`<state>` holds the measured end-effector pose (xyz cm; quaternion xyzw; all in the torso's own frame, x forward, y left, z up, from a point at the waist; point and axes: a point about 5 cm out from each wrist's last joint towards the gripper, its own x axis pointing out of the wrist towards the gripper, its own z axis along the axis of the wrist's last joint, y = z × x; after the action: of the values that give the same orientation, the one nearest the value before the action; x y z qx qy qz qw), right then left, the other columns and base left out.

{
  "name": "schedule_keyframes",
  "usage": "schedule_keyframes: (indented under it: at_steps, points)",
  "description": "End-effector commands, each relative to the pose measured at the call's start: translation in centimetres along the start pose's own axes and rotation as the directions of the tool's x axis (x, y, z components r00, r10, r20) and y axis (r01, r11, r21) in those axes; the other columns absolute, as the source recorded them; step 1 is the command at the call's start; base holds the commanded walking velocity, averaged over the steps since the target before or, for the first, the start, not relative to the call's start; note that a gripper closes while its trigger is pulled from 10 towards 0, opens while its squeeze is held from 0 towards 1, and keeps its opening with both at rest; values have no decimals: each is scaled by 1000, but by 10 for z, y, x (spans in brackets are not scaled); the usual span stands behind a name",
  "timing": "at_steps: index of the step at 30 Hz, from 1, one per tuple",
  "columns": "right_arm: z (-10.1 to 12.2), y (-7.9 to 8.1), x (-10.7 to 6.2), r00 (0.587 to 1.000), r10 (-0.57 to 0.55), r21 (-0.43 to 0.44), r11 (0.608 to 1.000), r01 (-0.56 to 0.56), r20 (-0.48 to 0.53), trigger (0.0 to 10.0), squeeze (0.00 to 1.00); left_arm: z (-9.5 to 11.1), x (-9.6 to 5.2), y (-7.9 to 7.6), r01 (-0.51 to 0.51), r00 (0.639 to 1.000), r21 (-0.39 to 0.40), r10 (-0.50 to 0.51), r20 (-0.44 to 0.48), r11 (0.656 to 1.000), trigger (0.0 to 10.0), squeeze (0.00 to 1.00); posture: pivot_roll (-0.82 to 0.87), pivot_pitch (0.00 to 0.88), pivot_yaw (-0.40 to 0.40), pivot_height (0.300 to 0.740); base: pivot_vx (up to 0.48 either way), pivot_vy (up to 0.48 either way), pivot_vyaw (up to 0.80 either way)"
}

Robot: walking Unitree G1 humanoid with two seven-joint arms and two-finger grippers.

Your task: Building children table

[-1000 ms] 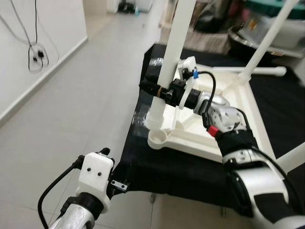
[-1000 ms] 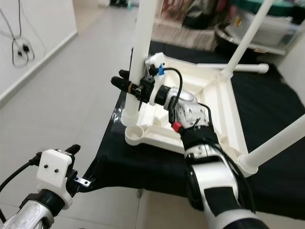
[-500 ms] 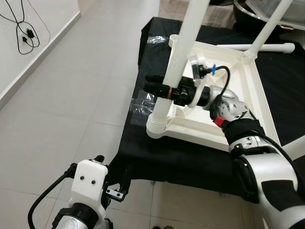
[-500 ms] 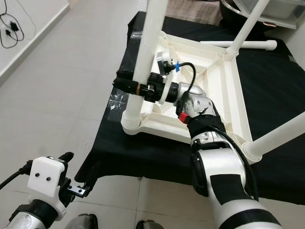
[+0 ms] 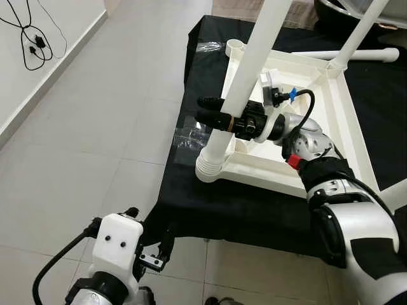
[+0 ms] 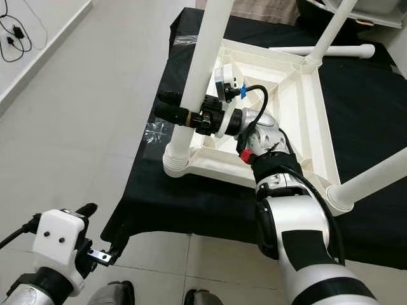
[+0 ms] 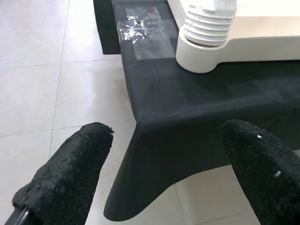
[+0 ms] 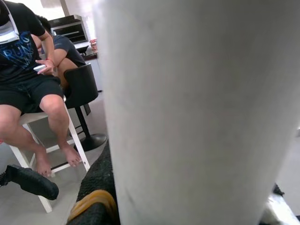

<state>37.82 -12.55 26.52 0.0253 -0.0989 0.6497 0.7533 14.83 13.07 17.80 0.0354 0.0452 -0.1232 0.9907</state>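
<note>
The white table leg (image 5: 253,76) runs past the top edge, and its upper end is cut off. It hides one finger of the right end effector (image 5: 213,119). Two seated people (image 8: 33,70) are cropped at the head.

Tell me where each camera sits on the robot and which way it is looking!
Left eye view: on the head, looking down at the upside-down white table on a black cloth; both arms show.
Right eye view: beside it, same scene; right gripper clamps the table leg.
Left wrist view: on the left wrist, looking past its open fingers at the leg's ribbed socket.
Right wrist view: pressed against the leg; a seated person behind.
Shared: that leg.
</note>
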Motion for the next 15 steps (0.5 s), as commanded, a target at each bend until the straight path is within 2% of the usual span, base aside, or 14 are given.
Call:
schedule_keyframes:
  at_steps: [1,3,7,8,15]
  points:
    - [-6,2,1,999,28,14,1000,-28,-37,10000,0,-2,-2,-2,13,1000,-6,-13,-24,1000,10000,0,205,257,-116,740,0,0,0]
    - [-4,5,6,995,86,1,996,-86,-40,10000,0,-2,-1,-2,13,1000,-5,-13,-22,1000,10000,0,202,252,-118,740,0,0,0]
    - [-2,6,8,993,111,-2,994,-111,-38,10000,0,-1,-1,-2,13,1000,-3,-13,-21,1000,10000,0,203,252,-119,740,0,0,0]
    - [1,10,15,983,176,-47,983,-178,-57,10000,0,-1,1,-3,16,1000,-4,-16,-18,1000,10000,0,200,245,-118,740,0,0,0]
    - [11,17,30,965,248,-137,956,-258,-83,10000,0,-1,4,-3,18,1000,-5,-18,-13,1000,10000,0,192,225,-121,740,0,0,0]
